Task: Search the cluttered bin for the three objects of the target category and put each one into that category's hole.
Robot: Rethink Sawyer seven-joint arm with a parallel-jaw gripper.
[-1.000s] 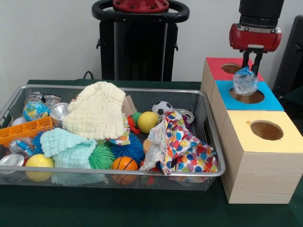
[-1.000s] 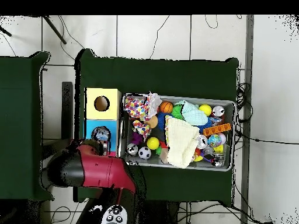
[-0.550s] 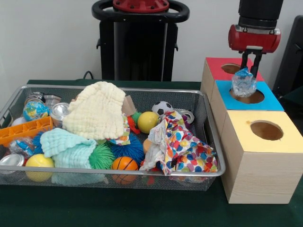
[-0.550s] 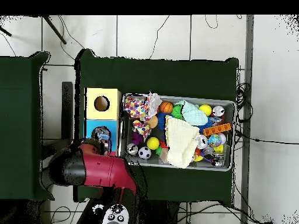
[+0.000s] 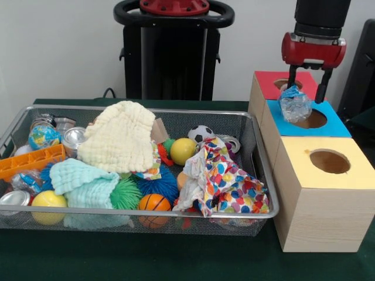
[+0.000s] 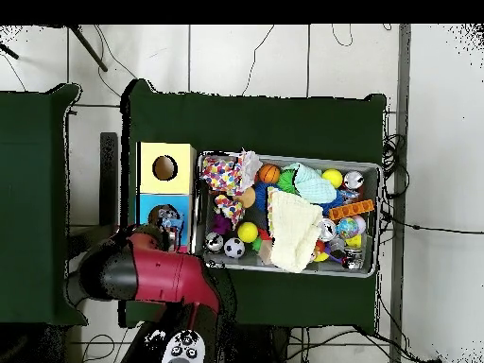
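Now end effector (image 5: 307, 84) spread above crumpled plastic (image 5: 295, 105)

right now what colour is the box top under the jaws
Blue box top; clearest in the front view.

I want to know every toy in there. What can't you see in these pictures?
- Front view: the cream cloth and dotted cloth cover whatever lies under them in the basket.
- Front view: the insides of the red box, blue box and yellow box are dark.
- Overhead view: the arm hides the red box, and some toys are too small to name.
- Front view: the arm is cut off by the top edge.
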